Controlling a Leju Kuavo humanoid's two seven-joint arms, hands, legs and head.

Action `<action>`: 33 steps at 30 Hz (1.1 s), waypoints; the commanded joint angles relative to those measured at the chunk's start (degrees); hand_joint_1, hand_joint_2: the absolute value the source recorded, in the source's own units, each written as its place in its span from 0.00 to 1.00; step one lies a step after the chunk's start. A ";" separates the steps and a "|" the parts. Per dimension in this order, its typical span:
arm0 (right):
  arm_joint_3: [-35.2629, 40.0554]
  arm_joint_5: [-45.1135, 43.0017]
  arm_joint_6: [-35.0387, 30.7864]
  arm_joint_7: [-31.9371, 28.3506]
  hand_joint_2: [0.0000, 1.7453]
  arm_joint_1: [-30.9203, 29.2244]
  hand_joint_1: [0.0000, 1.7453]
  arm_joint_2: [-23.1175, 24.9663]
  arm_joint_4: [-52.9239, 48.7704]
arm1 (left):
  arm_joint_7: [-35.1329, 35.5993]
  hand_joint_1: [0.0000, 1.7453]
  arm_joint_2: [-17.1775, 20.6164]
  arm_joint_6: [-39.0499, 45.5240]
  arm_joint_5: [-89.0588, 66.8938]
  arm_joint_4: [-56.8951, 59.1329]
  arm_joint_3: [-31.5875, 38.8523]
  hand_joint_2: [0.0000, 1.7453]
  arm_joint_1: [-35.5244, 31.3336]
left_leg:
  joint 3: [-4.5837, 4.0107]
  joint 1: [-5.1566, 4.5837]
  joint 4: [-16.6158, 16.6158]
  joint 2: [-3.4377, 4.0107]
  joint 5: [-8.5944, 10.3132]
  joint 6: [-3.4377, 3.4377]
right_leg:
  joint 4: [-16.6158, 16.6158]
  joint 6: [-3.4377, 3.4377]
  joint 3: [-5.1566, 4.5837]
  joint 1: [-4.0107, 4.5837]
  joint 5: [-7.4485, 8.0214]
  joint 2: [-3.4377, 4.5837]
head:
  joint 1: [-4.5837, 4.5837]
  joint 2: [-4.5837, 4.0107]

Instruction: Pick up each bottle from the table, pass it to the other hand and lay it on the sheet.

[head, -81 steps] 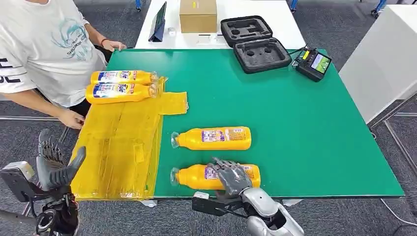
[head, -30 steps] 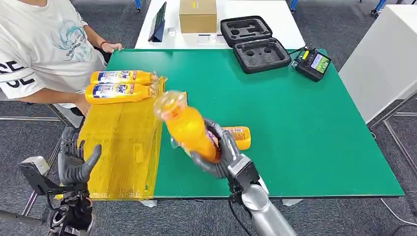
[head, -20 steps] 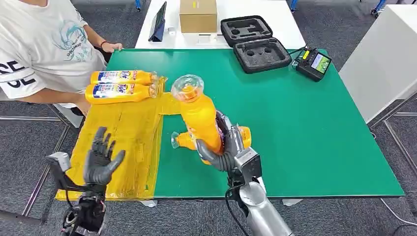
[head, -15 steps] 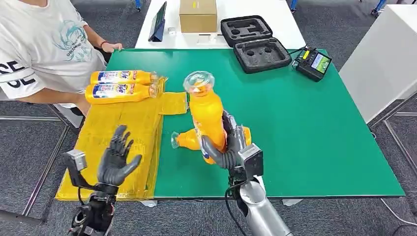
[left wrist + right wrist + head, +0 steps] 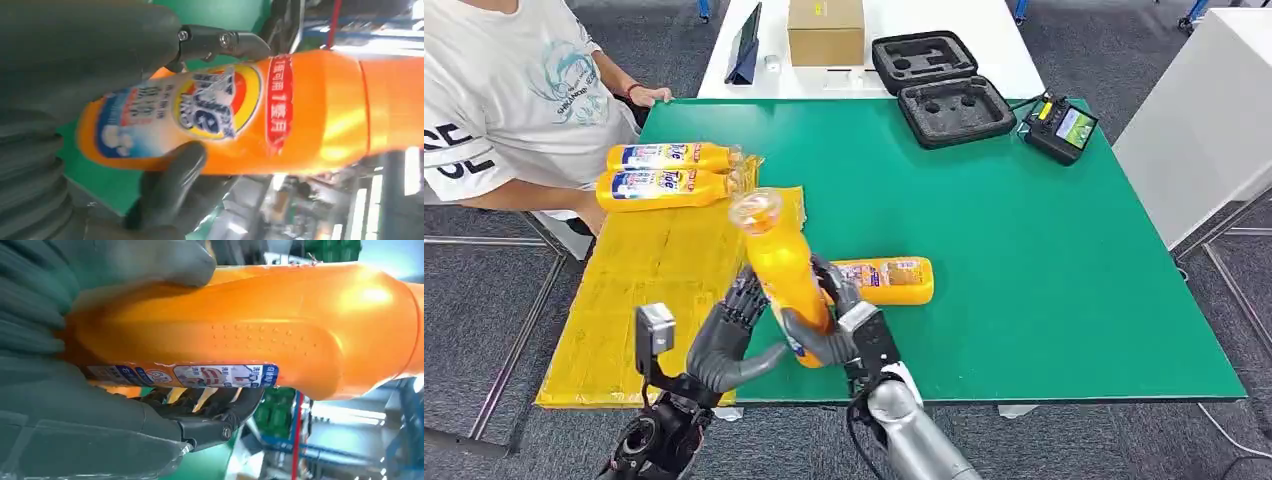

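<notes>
Bottle (image 5: 782,275) in hand sits at lower centre of the head frame, cap end up and tilted toward the upper left, above the bench (image 5: 1024,250) edge just right of the sheet (image 5: 644,290). Your right hand (image 5: 829,325) wraps its lower body, thumb on one side and fingers on the other. Your left hand (image 5: 729,340) comes in from the lower left with fingers spread against the same lower body; in the left wrist view a finger and the thumb bracket the label, so it looks to be touching, though I can't tell whether it has real grip yet.

Expect a stiff, glossy plastic shell that will slip under smooth fingers, and some weight if it is full; the contents can't be seen through the orange wall. Take hold on the flat, labelled mid-body rather than the narrow neck, and close the left hand fully before the right lets go.

Two bottles (image 5: 669,172) already lie side by side at the sheet's upper end, in the upper left of the frame. Another one (image 5: 886,280) lies on the green bench just behind the held bottle.

An open foam-lined case (image 5: 944,85) at upper centre shows only bare cut-outs. A closed cardboard box (image 5: 826,30) stands to its left.
</notes>
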 commanded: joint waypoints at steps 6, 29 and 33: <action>14.15 9.31 -11.67 0.01 1.00 -3.36 1.00 0.59 3.77 | 3.00 0.00 0.56 0.84 5.13 9.66 -3.92 1.00 -5.29 | 0.31 0.05 -0.02 -0.05 -0.11 -0.05 | -0.03 -0.05 0.33 0.03 -0.10 0.03 | 0.04 0.00; 23.05 30.08 -19.81 9.18 1.00 -7.46 1.00 1.18 17.04 | 0.95 0.00 4.25 -0.17 11.30 1.97 0.65 1.00 -4.46 | 0.33 0.08 -0.02 -0.03 -0.13 -0.09 | -0.05 -0.08 0.35 0.09 -0.13 0.00 | 0.02 0.00; 22.39 30.65 -17.77 9.55 1.00 -7.35 1.00 1.18 16.40 | 0.27 0.00 4.10 -0.21 11.83 0.11 2.47 1.00 -2.53 | 0.17 0.07 -0.02 -0.05 -0.06 -0.06 | -0.06 -0.05 0.19 0.08 -0.10 -0.08 | 0.02 0.00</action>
